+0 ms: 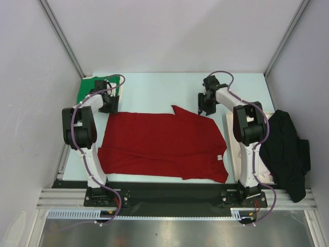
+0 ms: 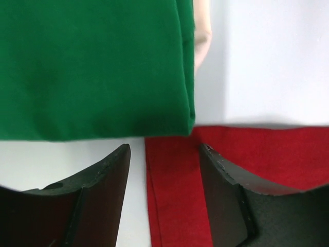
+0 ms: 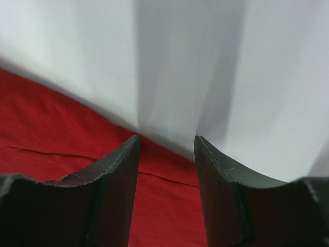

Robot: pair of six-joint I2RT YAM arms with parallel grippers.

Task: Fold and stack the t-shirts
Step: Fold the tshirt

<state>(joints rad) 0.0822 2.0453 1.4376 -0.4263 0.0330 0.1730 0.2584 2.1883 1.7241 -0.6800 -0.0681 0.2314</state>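
The deep red t-shirt (image 1: pixel 159 146) lies spread flat across the middle of the table, its small white neck label (image 1: pixel 219 157) near the right side. The green t-shirt (image 1: pixel 87 88) sits folded at the far left corner. My left gripper (image 1: pixel 109 107) hovers low over the red t-shirt's far left corner. In the left wrist view its jaws (image 2: pixel 164 149) stand open astride the red hem (image 2: pixel 175 195), just short of the green t-shirt (image 2: pixel 92 67). My right gripper (image 1: pixel 205 109) is at the far right corner. It is open (image 3: pixel 166 139) over the red edge (image 3: pixel 51 128).
A black garment (image 1: pixel 285 149) hangs heaped over the table's right side. A cream board (image 1: pixel 230 139) lies beside the right arm, and another cream edge (image 2: pixel 202 36) shows under the green t-shirt. White walls close in the back and both sides.
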